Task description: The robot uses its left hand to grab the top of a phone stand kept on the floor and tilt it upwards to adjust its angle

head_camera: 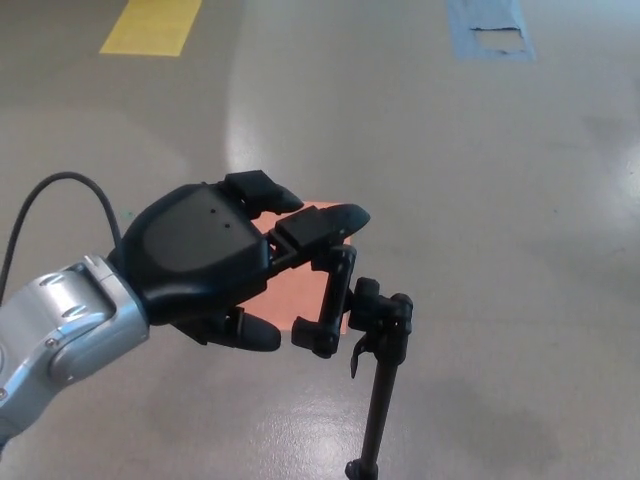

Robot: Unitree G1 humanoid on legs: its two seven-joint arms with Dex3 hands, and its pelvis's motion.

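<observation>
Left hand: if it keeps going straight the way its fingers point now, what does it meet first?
Probably the phone stand's clamp. The left hand is open, its upper fingers reaching over the clamp's top end and its thumb low beside the bottom end. Depth is unclear from this single view, so contact may be near or already beginning.
</observation>
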